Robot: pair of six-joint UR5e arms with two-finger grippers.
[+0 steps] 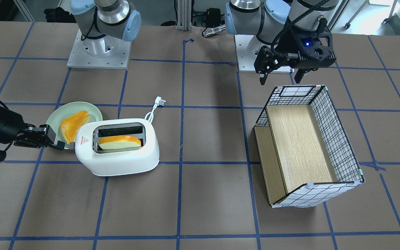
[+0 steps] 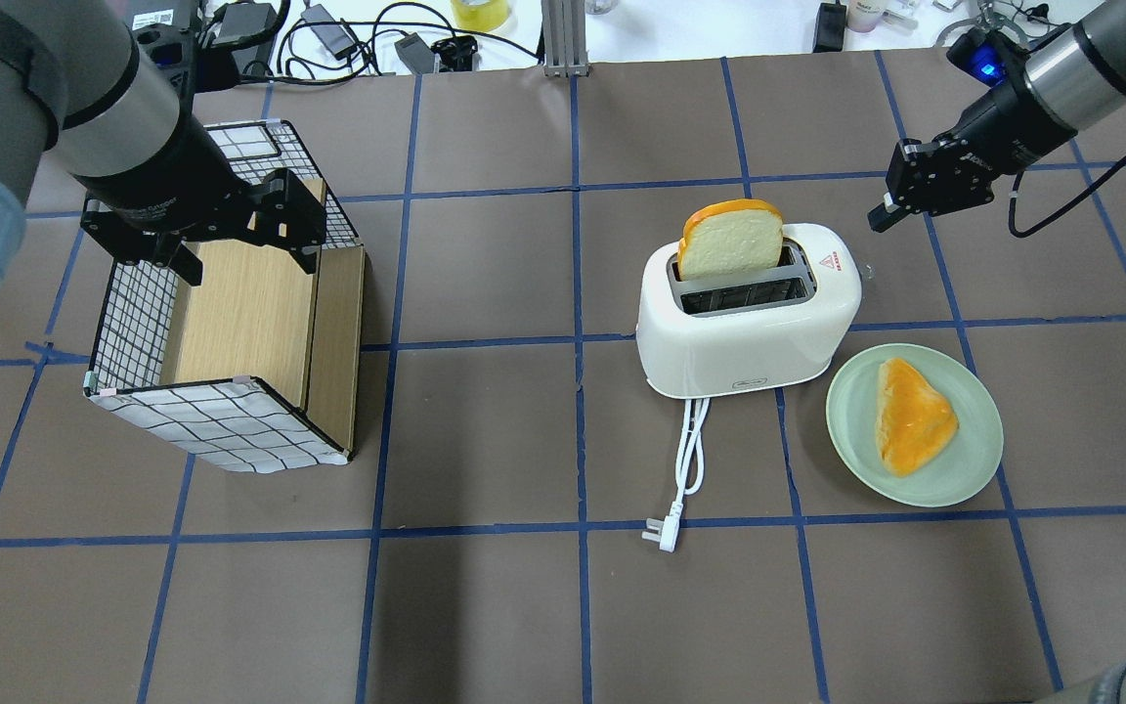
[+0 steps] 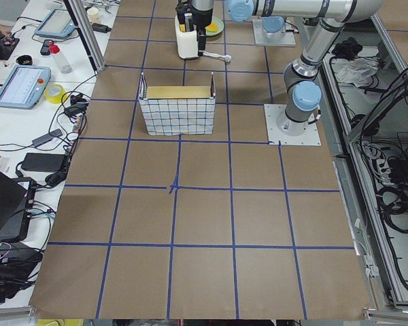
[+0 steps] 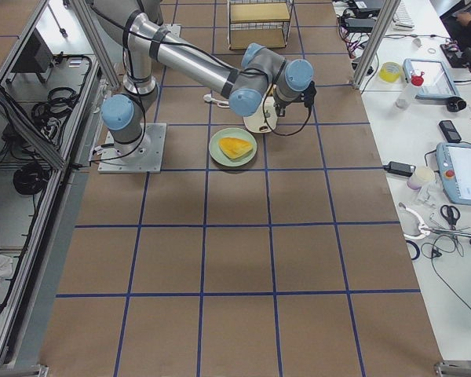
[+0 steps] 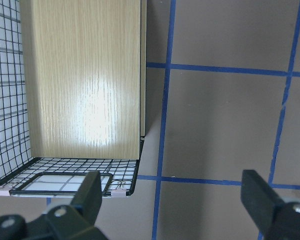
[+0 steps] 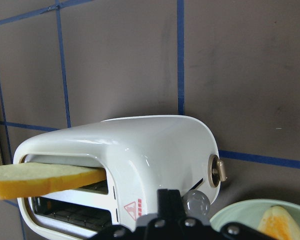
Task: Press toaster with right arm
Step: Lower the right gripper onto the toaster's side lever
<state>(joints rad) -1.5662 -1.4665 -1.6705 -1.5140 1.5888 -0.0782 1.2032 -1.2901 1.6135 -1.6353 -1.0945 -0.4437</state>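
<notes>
The white toaster point(image 2: 749, 323) stood on the table point(image 2: 485, 293) in the robot's right half, just beside a mint-green plate point(image 2: 974, 469). A slice of bread point(image 2: 731, 238) rose high out of one slot, a sign, I judged, that the carriage was up and the press not yet made. What I took for its lever point(image 6: 219, 170) stuck out of the end wall facing the right hand point(image 2: 881, 217), beside a small grey knob point(image 6: 197, 202). That end was probably turned toward the right arm so the lever could be reached.

The right hand hung near that end but apart from it, its fingers pressed together and holding nothing. Closed fingers made one blunt tip, better suited to pushing a narrow lever than a spread pair. In the wrist view the lever sat a little to one side of the fingers, so some sideways lining-up seemed needed first.

The left hand point(image 2: 248, 262) hovered with fingers spread wide above the grid-patterned wire basket point(image 2: 221, 430), well apart from the toaster and out of the way.

A wedge of toast point(image 2: 915, 420) lay on the plate. The white cord point(image 2: 688, 460) trailed toward the robot, its plug point(image 2: 661, 536) loose on the table. The table was matte brown, marked into squares by blue tape point(image 2: 578, 147). Benches with cables and teach pendants point(image 4: 463, 173) lined the operators' side.
</notes>
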